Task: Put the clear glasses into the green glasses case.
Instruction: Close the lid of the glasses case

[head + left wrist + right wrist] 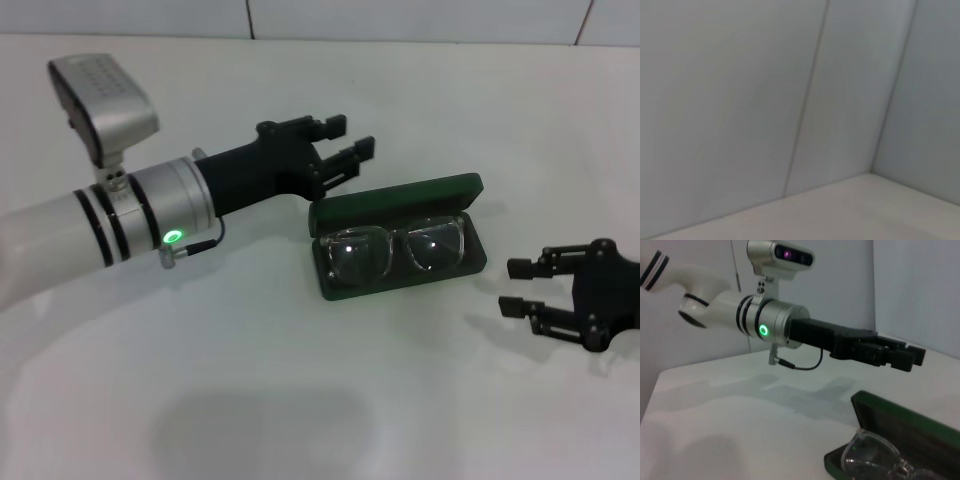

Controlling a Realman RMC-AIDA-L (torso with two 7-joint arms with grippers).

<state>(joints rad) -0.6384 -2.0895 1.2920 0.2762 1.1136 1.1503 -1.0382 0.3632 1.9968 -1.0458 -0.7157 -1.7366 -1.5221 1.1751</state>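
The green glasses case (398,201) lies open in the middle of the table, its lid tilted back. The clear glasses (395,250) rest inside its tray, lenses facing up. My left gripper (354,138) hovers just behind the lid's left end, open, with nothing between its fingers. My right gripper (512,287) is low over the table to the right of the case, open and empty. The right wrist view shows the case (905,417), the glasses (871,454) in it, and the left gripper (910,356) above them. The left wrist view shows only wall and table.
A white table (300,400) with a tiled wall (400,18) behind it. The left arm's silver wrist (165,215), with a green light and camera, reaches in from the left.
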